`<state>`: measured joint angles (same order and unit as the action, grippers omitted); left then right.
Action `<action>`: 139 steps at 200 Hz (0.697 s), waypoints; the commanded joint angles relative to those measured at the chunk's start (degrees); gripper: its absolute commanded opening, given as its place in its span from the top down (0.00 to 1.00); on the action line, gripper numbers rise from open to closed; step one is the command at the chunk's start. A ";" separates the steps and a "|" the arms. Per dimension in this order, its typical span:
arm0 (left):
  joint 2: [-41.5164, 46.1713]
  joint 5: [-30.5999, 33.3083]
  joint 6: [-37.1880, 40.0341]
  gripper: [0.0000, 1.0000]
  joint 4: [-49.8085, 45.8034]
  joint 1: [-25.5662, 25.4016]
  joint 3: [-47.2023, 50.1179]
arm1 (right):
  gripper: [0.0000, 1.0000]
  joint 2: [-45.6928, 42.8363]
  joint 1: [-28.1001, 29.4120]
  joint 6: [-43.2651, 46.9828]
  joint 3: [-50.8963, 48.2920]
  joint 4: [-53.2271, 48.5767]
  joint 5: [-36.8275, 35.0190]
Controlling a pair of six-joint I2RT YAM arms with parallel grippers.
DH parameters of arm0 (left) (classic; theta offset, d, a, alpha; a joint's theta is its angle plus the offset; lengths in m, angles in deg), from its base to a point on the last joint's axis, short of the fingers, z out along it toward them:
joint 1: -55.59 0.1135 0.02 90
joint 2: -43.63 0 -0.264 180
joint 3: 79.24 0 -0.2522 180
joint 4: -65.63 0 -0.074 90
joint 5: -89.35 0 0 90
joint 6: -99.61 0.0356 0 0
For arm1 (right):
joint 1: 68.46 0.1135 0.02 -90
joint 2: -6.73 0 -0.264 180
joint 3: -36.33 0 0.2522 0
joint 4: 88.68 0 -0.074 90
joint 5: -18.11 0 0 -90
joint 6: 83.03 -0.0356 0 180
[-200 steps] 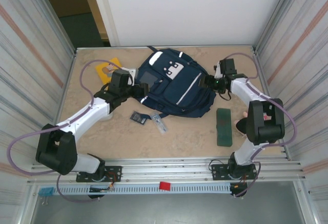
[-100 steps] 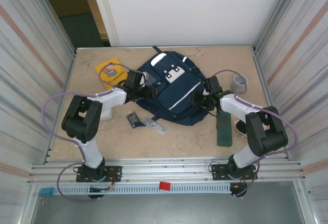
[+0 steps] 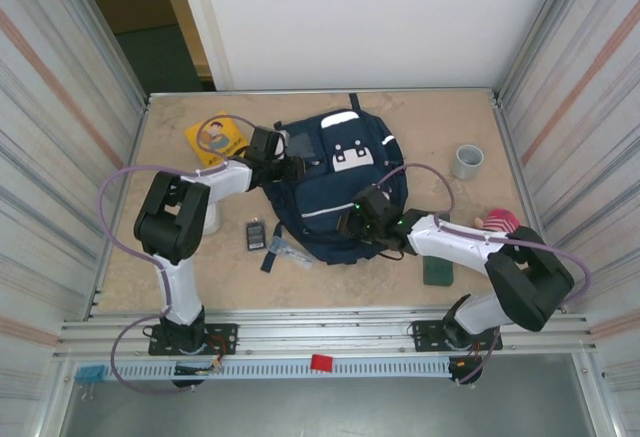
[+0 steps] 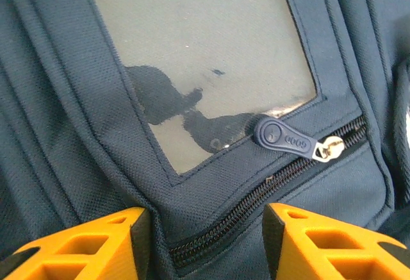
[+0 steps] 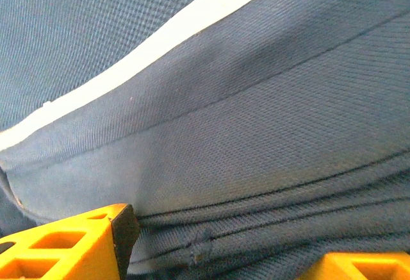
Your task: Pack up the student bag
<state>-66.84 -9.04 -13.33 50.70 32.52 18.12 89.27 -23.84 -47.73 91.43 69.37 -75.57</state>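
We see the student bag [image 3: 340, 187] lying front side up on the middle of the bench [image 3: 420, 122], between the two arms. The left end effector [image 3: 293, 169] sits at the bag's left edge by the grey window [image 4: 205, 56]. Its fingers are half closed and pinch the fabric around the zipper, near the zipper pull [image 4: 285, 140]. The right end effector [image 3: 350, 225] holds the bag's near side under a white stripe [image 5: 147, 49], half closed on bunched fabric.

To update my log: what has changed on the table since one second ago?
The large navy blue fabric backpack turned, its top now toward the far edge. Left gripper and right gripper grip its fabric; the right came nearer. The yellow booklet stayed.
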 commanded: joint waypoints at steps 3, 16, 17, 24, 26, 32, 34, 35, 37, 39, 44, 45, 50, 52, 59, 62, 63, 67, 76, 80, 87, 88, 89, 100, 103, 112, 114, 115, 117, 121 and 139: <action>-0.20 -0.23 -0.17 0.49 -3.75 1.93 2.43 | 0.40 4.96 3.92 -2.90 3.91 6.90 -0.20; 0.34 -0.10 0.27 0.48 -3.78 2.77 3.25 | 0.40 6.91 5.87 -3.43 5.99 7.44 -0.60; 0.34 -0.17 0.35 0.48 -3.85 2.81 3.28 | 0.39 7.05 5.98 -3.41 6.14 7.46 -0.66; 0.30 -0.50 0.84 0.48 -4.05 3.22 3.27 | 0.39 7.93 6.81 -3.49 7.02 7.80 -0.76; 0.27 -0.67 1.04 0.48 -4.13 3.36 3.28 | 0.39 8.06 7.04 -3.49 7.22 7.80 -0.72; 0.17 -1.12 1.58 0.48 -4.27 3.74 3.07 | 0.39 8.66 7.48 -3.49 7.85 7.89 -0.57; 0.11 -1.27 1.76 0.48 -4.23 3.84 2.95 | 0.38 8.79 7.60 -3.49 8.05 8.02 -0.48; 0.10 -1.32 1.84 0.48 -4.21 3.92 2.91 | 0.38 8.83 7.64 -3.49 8.14 8.06 -0.38; 0.09 -1.45 1.98 0.48 -4.15 4.02 2.80 | 0.38 8.90 7.67 -3.49 8.29 8.13 -0.30; 0.09 -1.63 2.16 0.48 -4.12 4.14 2.72 | 0.38 9.00 7.72 -3.42 8.49 8.24 -0.06; 0.08 -1.88 2.50 0.48 -4.19 4.40 2.47 | 0.38 9.04 7.68 -3.21 8.85 8.48 0.38; 0.13 -1.89 2.57 0.48 -4.23 4.46 2.41 | 0.38 8.99 7.67 -3.17 8.94 8.47 0.45; 0.31 -2.13 2.84 0.47 -4.28 4.75 2.06 | 0.38 8.77 7.67 -2.94 9.47 8.08 0.75; 0.47 -2.24 3.00 0.47 -4.34 4.85 1.97 | 0.38 8.66 7.67 -2.85 9.66 7.81 0.75; 1.28 -2.70 3.40 0.46 -4.69 5.19 1.31 | 0.37 7.69 7.67 -2.36 10.42 6.56 0.38; 1.76 -2.80 3.61 0.45 -4.96 5.27 1.03 | 0.37 7.18 7.67 -2.02 10.64 5.97 0.09; 1.89 -2.84 3.65 0.45 -5.06 5.29 0.90 | 0.36 6.92 7.67 -1.92 10.71 5.85 0.00; 2.62 -3.03 3.96 0.44 -5.57 5.33 0.51 | 0.36 6.15 7.67 -1.55 10.91 4.81 -0.34; 4.39 -3.58 4.95 0.40 -6.63 5.32 -0.39 | 0.34 3.81 7.39 -0.75 10.96 2.80 -0.87; 5.35 -3.76 5.43 0.39 -6.96 5.31 -0.76 | 0.34 2.52 7.08 -0.53 10.83 2.04 -0.84; 7.05 -3.79 5.76 0.37 -7.79 5.00 -1.20 | 0.31 0.51 6.31 0.03 10.21 1.11 0.45; 7.35 -3.72 5.78 0.37 -7.88 4.98 -1.23 | 0.31 0.11 6.11 0.12 10.05 1.09 0.79; 7.63 -3.69 5.79 0.36 -8.01 4.97 -1.28 | 0.30 -0.30 5.97 0.20 9.97 1.08 1.18; 10.69 -3.24 6.82 0.35 -8.58 4.41 -1.06 | 0.29 -3.75 3.90 1.21 8.76 1.05 5.39; 11.51 -3.22 7.42 0.35 -8.59 4.17 -0.87 | 0.28 -4.69 3.46 1.50 8.54 0.78 6.25; 14.05 -2.70 9.09 0.34 -8.58 3.30 -0.16 | 0.28 -7.56 1.96 2.30 8.06 -1.23 7.41; 14.59 -2.63 9.48 0.34 -8.59 3.12 0.05 | 0.28 -8.14 1.59 2.53 8.03 -1.88 7.65; 14.85 -2.62 9.66 0.34 -8.59 2.99 0.10 | 0.27 -8.51 1.42 2.64 8.00 -2.16 7.73; 15.40 -2.63 10.13 0.34 -8.56 2.78 0.21 | 0.27 -9.17 0.99 2.95 7.91 -2.58 8.03; 16.24 -2.88 11.07 0.34 -8.47 2.35 0.55 | 0.27 -10.43 0.02 3.45 7.72 -3.57 8.66; 20.08 -6.02 16.27 0.34 -8.47 0.11 1.78 | 0.27 -15.13 -6.52 6.22 6.82 -6.85 15.10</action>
<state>-53.01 -11.11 -5.01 43.69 35.43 18.84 80.33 -23.99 -46.42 99.56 67.36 -68.36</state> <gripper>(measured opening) 0.662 0.731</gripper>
